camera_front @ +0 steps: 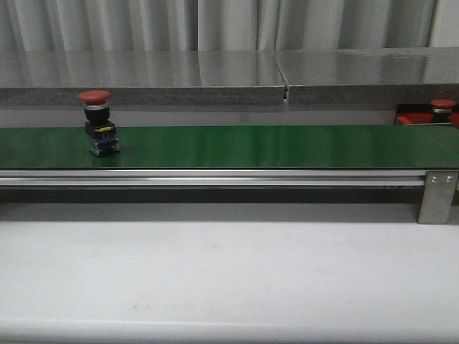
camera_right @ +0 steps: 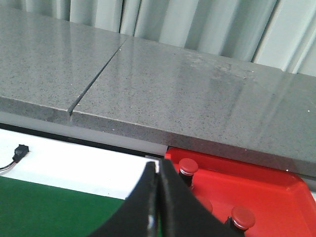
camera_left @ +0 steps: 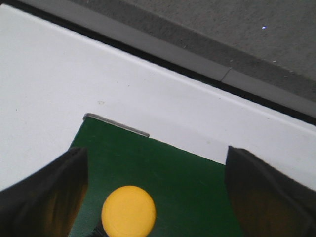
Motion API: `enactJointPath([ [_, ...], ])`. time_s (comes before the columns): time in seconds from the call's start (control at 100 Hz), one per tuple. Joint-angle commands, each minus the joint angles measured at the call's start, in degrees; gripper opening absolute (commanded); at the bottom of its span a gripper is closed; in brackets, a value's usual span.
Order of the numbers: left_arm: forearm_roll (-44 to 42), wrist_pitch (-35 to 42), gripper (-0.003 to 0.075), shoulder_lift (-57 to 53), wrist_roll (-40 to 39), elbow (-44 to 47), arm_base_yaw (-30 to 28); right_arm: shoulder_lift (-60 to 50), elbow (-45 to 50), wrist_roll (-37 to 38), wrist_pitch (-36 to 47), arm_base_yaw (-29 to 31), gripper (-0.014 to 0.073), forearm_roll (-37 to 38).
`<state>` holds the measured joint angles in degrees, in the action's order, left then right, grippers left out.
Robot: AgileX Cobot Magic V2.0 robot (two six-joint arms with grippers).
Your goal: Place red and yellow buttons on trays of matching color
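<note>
Step in hand: judged as a sorting pass under way, with some reds already dropped off and more buttons waiting on the green belt [camera_front: 287, 147].
Red button on belt [camera_front: 97, 122]: stood upright at the left end of the belt in the front view, cap up, dark base down, nothing touching it.
Yellow button [camera_left: 128, 213]: sat on the belt near its end plate, between the left fingers but not touched by either.
Left gripper [camera_left: 158, 197]: spread wide, one dark finger [camera_left: 49, 192] on each side of the yellow cap, holding nothing.
Right gripper [camera_right: 159, 207]: fingers pressed together with no gap and nothing between them, hanging just beside the red tray [camera_right: 266, 192].
Red tray contents: at least three red buttons [camera_right: 188, 166] standing inside.
Next move: probably called for lowering the left gripper squarely over the yellow cap and closing on the base below it; yellow tray not visible anywhere.
Front view only: the belt-end red button and a glimpse of the tray at far right; neither arm in sight.
Left wrist only: the yellow button.
Right wrist only: the tray's filled interior.
</note>
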<state>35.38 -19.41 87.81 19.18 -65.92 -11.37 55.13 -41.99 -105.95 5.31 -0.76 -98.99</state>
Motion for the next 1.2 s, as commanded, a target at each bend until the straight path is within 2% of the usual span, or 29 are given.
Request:
enactJointPath([
  [0.0, 0.92, -0.76, 0.0563, -6.0, 1.25, -1.89, 0.44, -1.06, -2.14, -0.29, -0.77, 0.17, -0.0068, 0.3],
  [0.15, 0.92, -1.98, 0.0554, -12.72, 1.7, 1.86, 1.3, -1.06, -2.14, -0.29, -0.77, 0.17, -0.0068, 0.3],
  [0.34, 0.92, 0.52, 0.0518, -24.17, 3.75, 11.54, 6.22, -1.06, -2.14, -0.29, -0.77, 0.17, -0.0068, 0.3],
  [0.51, 0.92, 1.37, 0.0463, -33.67, 3.88, 20.15, 9.75, -1.06, -2.14, -0.29, -0.77, 0.17, -0.0068, 0.3],
  [0.69, 1.06, 1.26, 0.0383, -43.02, 3.88, 28.12, 10.27, -1.06, -2.14, -0.29, -0.77, 0.17, -0.0068, 0.3],
  [0.83, 1.06, 1.04, 0.0279, -49.88, 3.88, 33.26, 10.27, -1.06, -2.14, -0.29, -0.77, 0.17, -0.0068, 0.3],
  [1.07, 1.28, -0.04, 0.0, -57.67, 3.88, 38.87, 10.27, -1.06, -2.14, -0.29, -0.99, 0.17, -0.0068, 0.24],
  [1.19, 1.39, -0.04, -0.002, -58.38, 3.88, 39.84, 10.27, -1.06, -2.14, -0.29, -1.45, 0.17, -0.0068, 0.24],
])
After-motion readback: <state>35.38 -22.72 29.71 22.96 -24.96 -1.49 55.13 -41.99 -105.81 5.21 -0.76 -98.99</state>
